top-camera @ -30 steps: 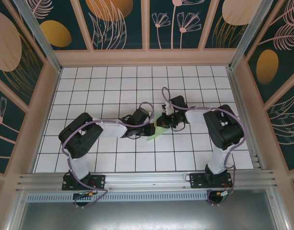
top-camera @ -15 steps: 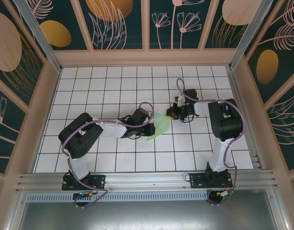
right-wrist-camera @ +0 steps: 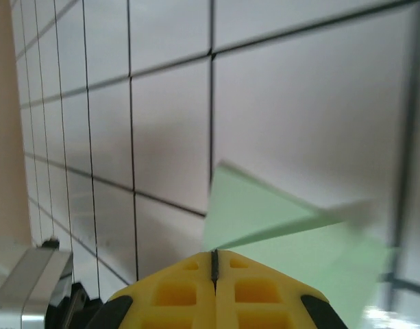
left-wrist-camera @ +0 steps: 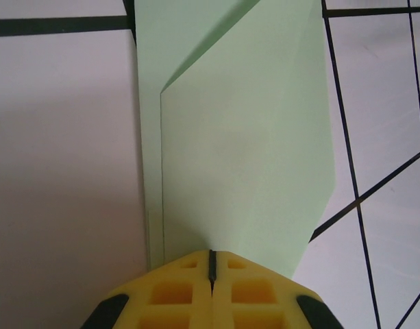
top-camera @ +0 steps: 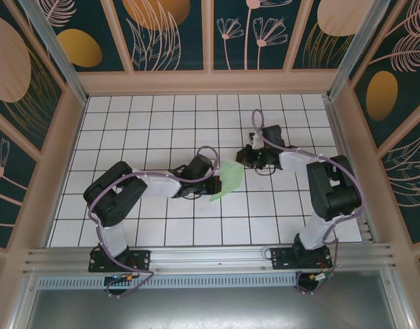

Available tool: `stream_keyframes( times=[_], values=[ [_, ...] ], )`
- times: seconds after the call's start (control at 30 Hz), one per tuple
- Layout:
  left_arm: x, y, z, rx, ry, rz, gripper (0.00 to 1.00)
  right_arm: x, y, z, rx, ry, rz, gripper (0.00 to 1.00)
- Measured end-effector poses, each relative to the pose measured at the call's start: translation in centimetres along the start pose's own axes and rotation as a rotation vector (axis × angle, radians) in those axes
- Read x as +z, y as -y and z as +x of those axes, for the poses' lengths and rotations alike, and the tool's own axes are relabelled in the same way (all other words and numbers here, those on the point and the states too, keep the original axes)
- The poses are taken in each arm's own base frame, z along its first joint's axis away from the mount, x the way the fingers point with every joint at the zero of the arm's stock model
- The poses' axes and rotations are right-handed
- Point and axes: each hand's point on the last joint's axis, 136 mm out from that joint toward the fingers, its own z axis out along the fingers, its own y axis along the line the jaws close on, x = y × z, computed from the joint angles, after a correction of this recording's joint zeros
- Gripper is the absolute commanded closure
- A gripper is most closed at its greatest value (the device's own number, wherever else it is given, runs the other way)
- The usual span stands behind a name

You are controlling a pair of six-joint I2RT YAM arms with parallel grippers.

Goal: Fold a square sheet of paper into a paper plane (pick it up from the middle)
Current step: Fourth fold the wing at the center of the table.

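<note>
The square sheet of paper (top-camera: 229, 179), pale mint green and folded with creases, lies in the middle of the grid table. My left gripper (top-camera: 217, 185) is shut, its tips resting on the sheet's near edge (left-wrist-camera: 244, 137); whether it pinches or only presses I cannot tell. In the left wrist view the left gripper (left-wrist-camera: 211, 255) shows a closed seam. My right gripper (top-camera: 244, 161) is at the sheet's far right corner. In the right wrist view the sheet (right-wrist-camera: 264, 205) lies on the table below my right gripper (right-wrist-camera: 214, 253), which is shut and empty.
The white grid table (top-camera: 162, 123) is boxed in by wooden frame walls on the left, back and right. An aluminium rail (top-camera: 210, 257) runs along the near edge by the arm bases. Both forearms lie low over the table's middle.
My right gripper has moved back and to the right, and the sheet looks about the same as a moment ago. The left arm has stayed put.
</note>
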Motion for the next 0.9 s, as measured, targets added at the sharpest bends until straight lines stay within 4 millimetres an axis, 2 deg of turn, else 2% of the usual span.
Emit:
stream_keyframes(
  times=[0.13, 0.33, 0.5, 0.63, 0.73, 0.9],
  values=[
    [0.0, 0.0, -0.1, -0.034, 0.009, 0.002, 1.0, 2.0, -1.0, 3.0, -0.002, -0.09, -0.024, 0.98],
    [-0.1, -0.1, -0.2, -0.045, 0.017, -0.005, 1.0, 3.9, 1.0, 4.4, 0.052, -0.148, 0.003, 0.98],
    [-0.3, -0.2, -0.2, -0.045, 0.021, -0.007, 1.0, 4.2, 1.6, 4.7, 0.064, -0.16, 0.012, 0.99],
    [-0.7, 0.2, -0.4, -0.043, 0.026, -0.001, 0.87, 4.2, 1.7, 4.7, 0.065, -0.159, 0.016, 0.99],
    [-1.5, 1.1, -1.0, -0.048, 0.047, 0.021, 0.82, 4.3, 1.8, 4.7, 0.067, -0.16, 0.017, 0.99],
    [-2.8, 2.8, -2.1, -0.064, 0.084, 0.078, 0.81, 4.3, 1.8, 4.7, 0.068, -0.161, 0.019, 0.99]
  ],
)
